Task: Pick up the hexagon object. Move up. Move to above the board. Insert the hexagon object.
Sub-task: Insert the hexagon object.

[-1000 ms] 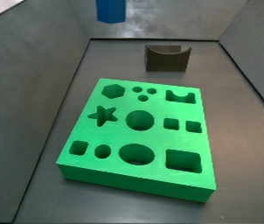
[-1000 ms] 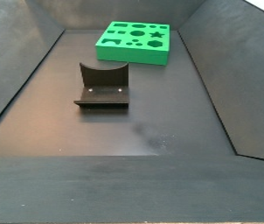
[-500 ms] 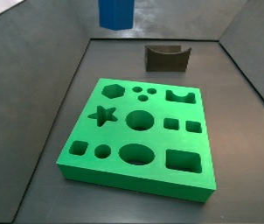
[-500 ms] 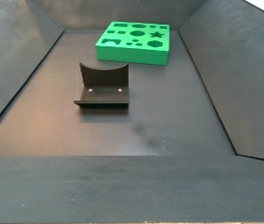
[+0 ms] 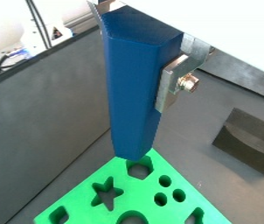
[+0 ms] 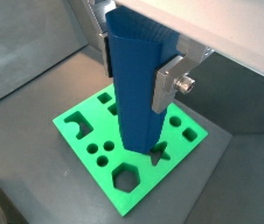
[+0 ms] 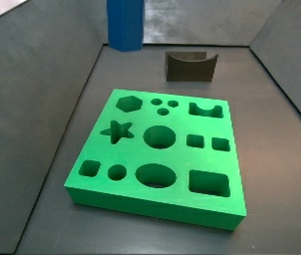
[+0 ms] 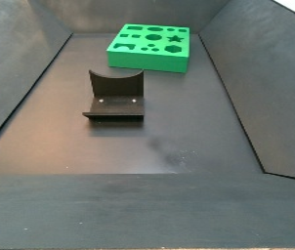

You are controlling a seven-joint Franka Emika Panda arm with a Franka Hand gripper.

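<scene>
Gripper [image 5: 141, 66], silver plate fingers [image 5: 174, 80] clamped on the tall matte blue hexagon object [image 5: 135, 92], upright, hanging clear above the thick bright green board [image 6: 93, 144]; its lower end hovers over the board's hexagon-hole edge.

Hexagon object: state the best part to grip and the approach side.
Grip the hexagon object at its upper end, from above, plates on opposite flat faces. It is a tall upright prism; the gripper holds it this way, lower end free above the board.
</scene>
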